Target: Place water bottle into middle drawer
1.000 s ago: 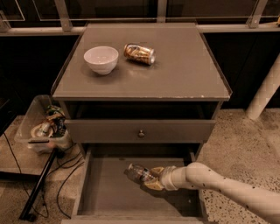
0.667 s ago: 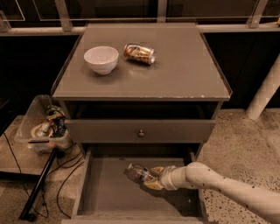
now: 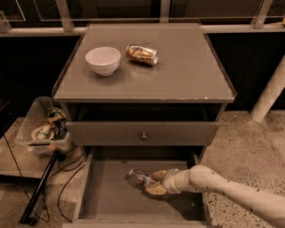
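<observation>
Grey cabinet [image 3: 178, 75], speckled floor [image 3: 249, 147], dark windows [image 3: 116, 10], white pillar [image 3: 269, 93].

Over middle drawer [image 3: 104, 202], right of centre, gripper [image 3: 156, 183] releases water bottle [image 3: 138, 178]; above drawer, on cabinet top [image 3: 187, 75], bowl [image 3: 103, 60], drink can [image 3: 141, 54].

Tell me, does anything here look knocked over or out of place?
The drink can lies on its side on the cabinet top, beside the upright bowl. The tool is releasing the water bottle inside the open middle drawer.

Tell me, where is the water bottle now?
Camera view: the water bottle is in the open middle drawer, near its centre, being released by the tool reaching from the right.
</observation>
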`<state>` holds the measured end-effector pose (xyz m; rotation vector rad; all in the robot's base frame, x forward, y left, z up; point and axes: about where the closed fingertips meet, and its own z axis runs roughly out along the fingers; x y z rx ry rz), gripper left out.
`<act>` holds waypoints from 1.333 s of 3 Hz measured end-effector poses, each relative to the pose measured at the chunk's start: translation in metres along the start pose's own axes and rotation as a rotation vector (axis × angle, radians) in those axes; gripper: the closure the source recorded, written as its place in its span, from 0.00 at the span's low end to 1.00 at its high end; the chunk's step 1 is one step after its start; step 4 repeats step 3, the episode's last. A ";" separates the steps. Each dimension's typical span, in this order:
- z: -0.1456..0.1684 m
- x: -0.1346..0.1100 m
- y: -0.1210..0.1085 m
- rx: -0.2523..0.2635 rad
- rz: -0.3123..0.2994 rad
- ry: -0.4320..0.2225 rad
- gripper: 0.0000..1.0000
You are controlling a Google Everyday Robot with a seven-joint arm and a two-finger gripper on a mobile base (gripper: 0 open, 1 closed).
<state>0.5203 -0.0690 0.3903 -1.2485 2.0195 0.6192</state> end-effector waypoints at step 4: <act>0.000 0.000 0.000 0.000 0.000 0.000 0.00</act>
